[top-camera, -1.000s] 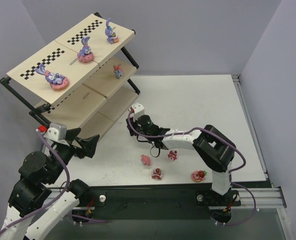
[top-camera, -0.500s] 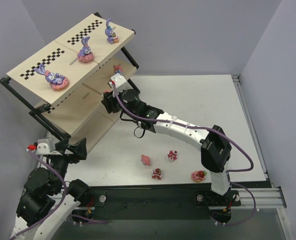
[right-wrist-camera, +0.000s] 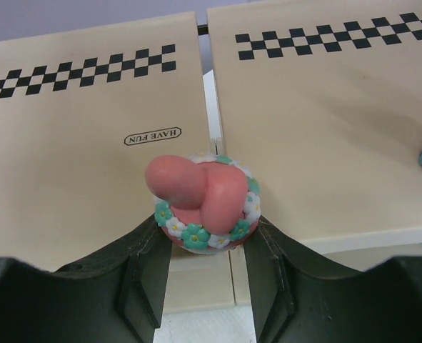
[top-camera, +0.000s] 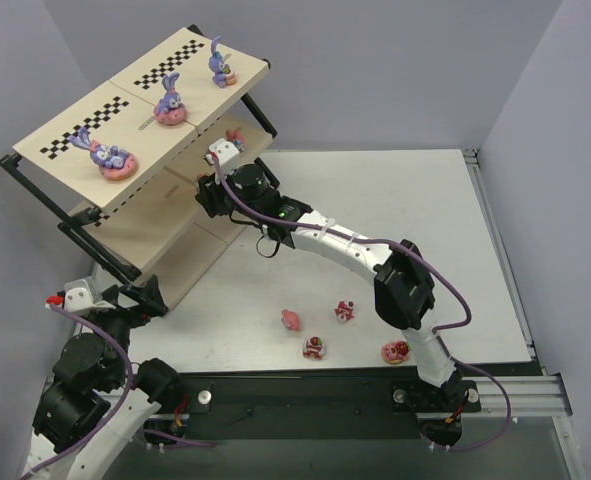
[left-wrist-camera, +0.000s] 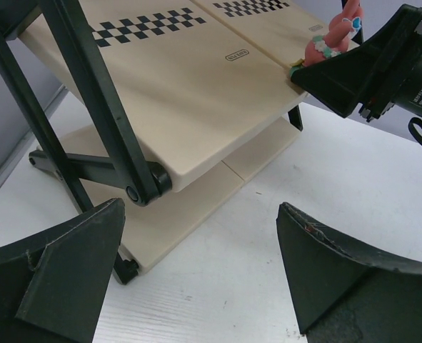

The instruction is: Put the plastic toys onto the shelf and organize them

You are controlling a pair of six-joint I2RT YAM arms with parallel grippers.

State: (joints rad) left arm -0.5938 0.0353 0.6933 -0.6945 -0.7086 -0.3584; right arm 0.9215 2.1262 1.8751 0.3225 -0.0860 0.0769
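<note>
The table (top-camera: 405,210) carries the shelf (top-camera: 197,90) at ten o'clock. The right gripper (right-wrist-camera: 207,223), at the middle board's front edge, pinches a pink flower-ringed toy (right-wrist-camera: 200,193). The left gripper (left-wrist-camera: 200,211) gapes wide and empty at eight o'clock. Four loose toys (top-camera: 314,347) lie near six o'clock.

Glossy plastic toy (right-wrist-camera: 200,194), matt wooden shelf (right-wrist-camera: 75,207)

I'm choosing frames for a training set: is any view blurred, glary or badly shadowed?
Top external: even light, soft shadows, shelf sharp. Left wrist: shelf crisp, the open left gripper dark and low in detail. Right wrist: pink toy sharp, no glare; right gripper around it dark, slightly soft.
</note>
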